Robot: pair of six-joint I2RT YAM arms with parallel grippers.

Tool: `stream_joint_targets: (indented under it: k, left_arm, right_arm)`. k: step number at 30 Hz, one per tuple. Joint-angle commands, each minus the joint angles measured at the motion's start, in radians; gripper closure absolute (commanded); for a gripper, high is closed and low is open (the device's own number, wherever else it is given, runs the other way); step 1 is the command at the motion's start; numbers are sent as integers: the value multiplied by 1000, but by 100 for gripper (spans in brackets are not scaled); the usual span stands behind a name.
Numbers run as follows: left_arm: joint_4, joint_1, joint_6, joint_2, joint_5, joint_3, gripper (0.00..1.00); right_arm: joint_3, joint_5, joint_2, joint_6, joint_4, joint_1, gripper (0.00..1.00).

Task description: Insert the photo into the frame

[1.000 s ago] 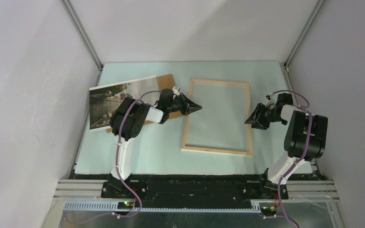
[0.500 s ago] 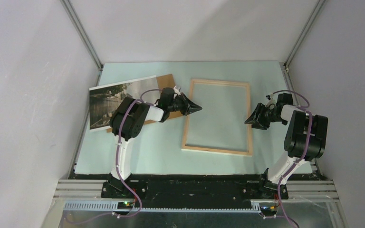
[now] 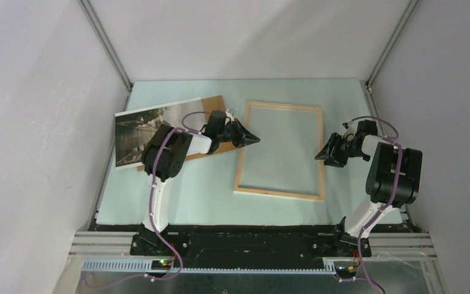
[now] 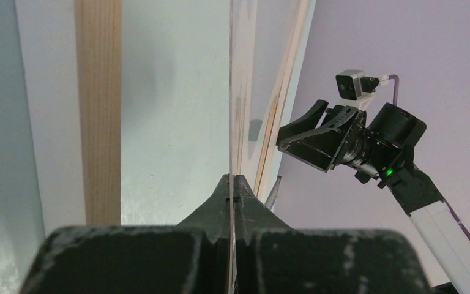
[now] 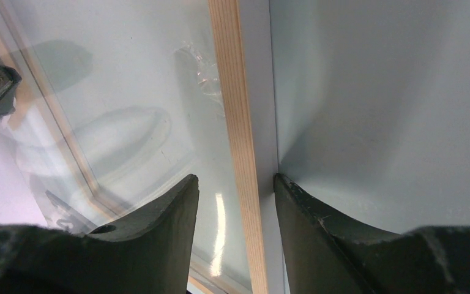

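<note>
The photo (image 3: 139, 131), a dark grey print with a white border, lies at the far left, partly on a brown backing board (image 3: 211, 105). The pale wood frame (image 3: 281, 106) lies flat in the middle. My left gripper (image 3: 256, 138) is at the frame's left rail, shut on a thin clear pane (image 4: 231, 92) that shows edge-on between its jaws (image 4: 232, 179). My right gripper (image 3: 319, 156) is open, its fingers either side of the frame's right rail (image 5: 232, 104), low over it (image 5: 235, 184). The pane (image 5: 128, 122) shines inside the frame.
The pale green table top (image 3: 177, 196) is bounded by grey walls on the left, the right and the back. The left arm (image 3: 165, 153) reaches over the backing board and part of the photo. The right arm (image 3: 395, 171) stands near the right wall.
The left wrist has shifted slightly toward the back. The right gripper, the frame and the photo have stayed where they were.
</note>
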Motion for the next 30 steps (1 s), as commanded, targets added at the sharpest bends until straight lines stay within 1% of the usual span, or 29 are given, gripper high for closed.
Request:
stream_joint_targets:
  k: [1,7,12,16,21,30]
  left_arm:
    - [-45,-28,61,-12,10,43,100]
    - [-101,-33,96,-13,0,58,100]
    - [-128,-33,120,-17,-7,60,100]
    - [-147,-35,135,-19,-13,67,100]
    - [-179,-38,158,-19,-22,74,100]
    - [-219,-41,183,-16,-33,86,100]
  right_arm:
    - [-3,3,0,-16,9,13,46]
    - [5,56,-21,-16,14,18,46]
    - [46,127,-21,-18,-1,19,46]
    - [78,174,-14,2,21,5,45]
    - [156,203,24,20,35,1,45]
    - [276,227,125,43,48,30,46]
